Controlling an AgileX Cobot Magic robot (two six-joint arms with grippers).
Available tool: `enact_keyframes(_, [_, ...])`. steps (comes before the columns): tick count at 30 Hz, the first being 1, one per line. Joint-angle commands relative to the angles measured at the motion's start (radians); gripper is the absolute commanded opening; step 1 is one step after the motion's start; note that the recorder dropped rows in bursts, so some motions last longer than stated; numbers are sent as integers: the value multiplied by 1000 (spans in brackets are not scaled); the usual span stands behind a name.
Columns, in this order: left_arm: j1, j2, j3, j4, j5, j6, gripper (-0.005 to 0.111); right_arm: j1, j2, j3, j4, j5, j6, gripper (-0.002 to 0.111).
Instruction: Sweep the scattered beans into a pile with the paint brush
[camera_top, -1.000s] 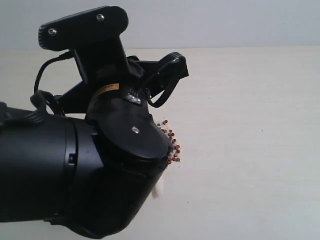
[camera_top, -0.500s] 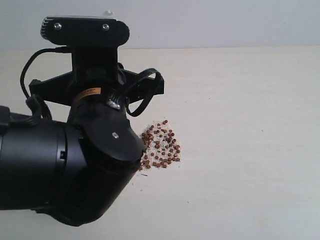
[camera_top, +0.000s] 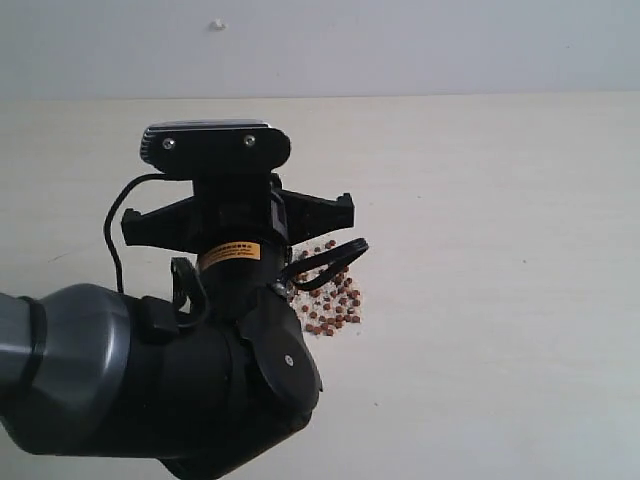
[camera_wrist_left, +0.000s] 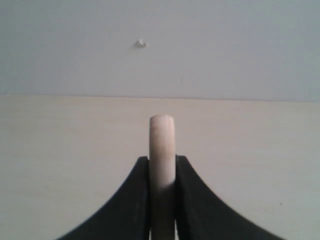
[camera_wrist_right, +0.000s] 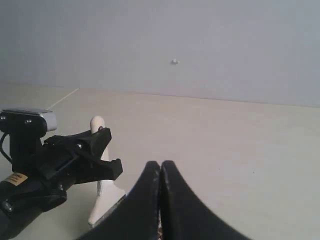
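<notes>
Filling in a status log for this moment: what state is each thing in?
paint brush: clamped by its handle, bristles pointing down.
left gripper: jaws shut on the paint brush.
right gripper: jaws shut, holding nothing.
beans: bunched in one cluster on the table.

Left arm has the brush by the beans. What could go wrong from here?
The left arm hides part of the pile in the exterior view, so a blind stroke could scatter it. The left jaws pinch the paint brush close to its handle's end, so it may pivot under sweeping pressure.
</notes>
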Motion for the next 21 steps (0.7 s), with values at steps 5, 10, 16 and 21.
enact_keyframes(5, [0,2,5,48,5,-266,0,2,-4,4,-1,-12,-1,0])
enact_keyframes(10, [25,2,5,10,5,-284,0,2,-4,4,-1,-31,-1,0])
enact_keyframes(16, [25,-3,5,-6,5,-256,0,2,-4,4,-1,-29,-1,0])
enact_keyframes(21, [25,-43,5,-6,5,-207,0,2,-4,4,-1,-29,-1,0])
